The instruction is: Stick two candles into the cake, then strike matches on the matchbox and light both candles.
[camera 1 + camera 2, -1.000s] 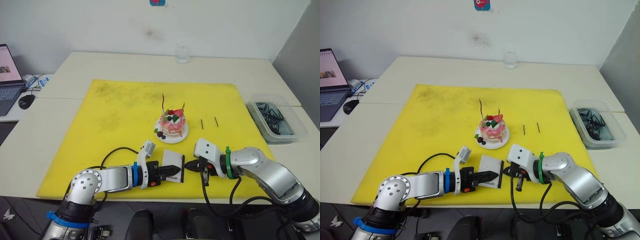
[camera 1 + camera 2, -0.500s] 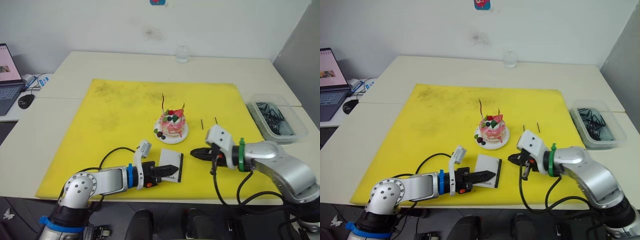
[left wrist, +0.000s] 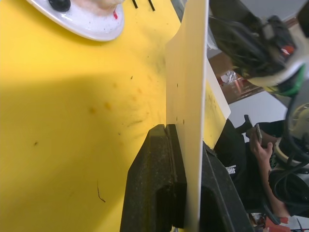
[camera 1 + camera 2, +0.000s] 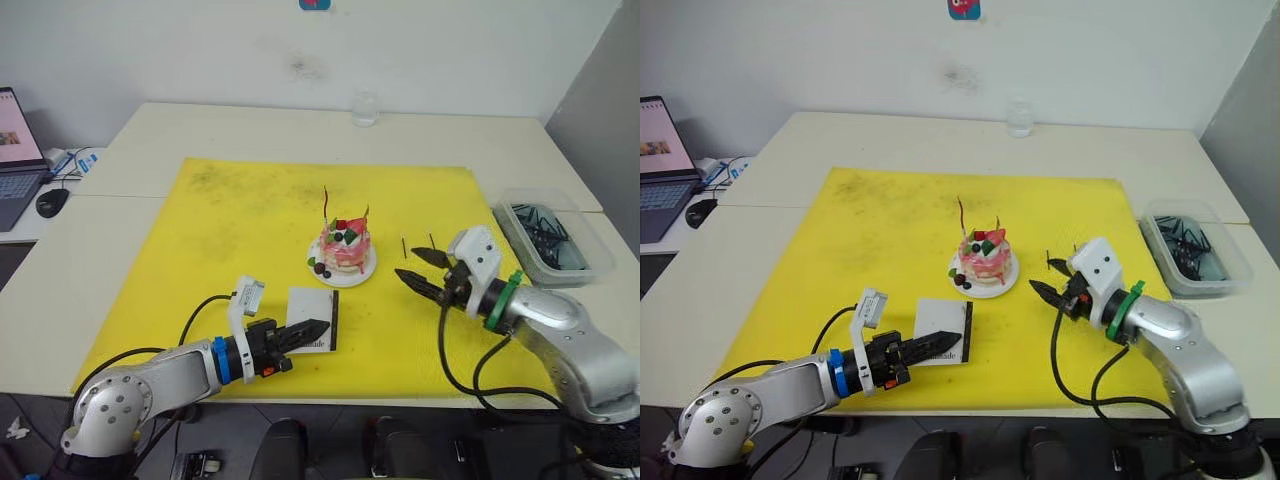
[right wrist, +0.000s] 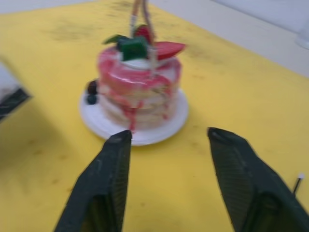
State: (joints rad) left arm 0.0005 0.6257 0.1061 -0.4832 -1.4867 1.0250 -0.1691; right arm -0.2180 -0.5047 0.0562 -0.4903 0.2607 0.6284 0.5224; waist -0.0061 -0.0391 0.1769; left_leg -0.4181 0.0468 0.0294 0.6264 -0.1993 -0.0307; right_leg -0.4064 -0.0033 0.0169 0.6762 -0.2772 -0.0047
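Left pincer (image 4: 300, 331) clamped on matchbox (image 4: 311, 331) edge — right pincer (image 4: 422, 271) agape (cake (image 4: 345, 249) near).

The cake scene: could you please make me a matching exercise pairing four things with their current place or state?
Things:
1. matchbox
2. candles
3. matches
4. right pincer

States:
A. lying loose on the yellow mat
B. open, holding nothing
C. standing in the cake
D. clamped in the left pincer

Pairs: 1-D, 2-C, 3-A, 4-B
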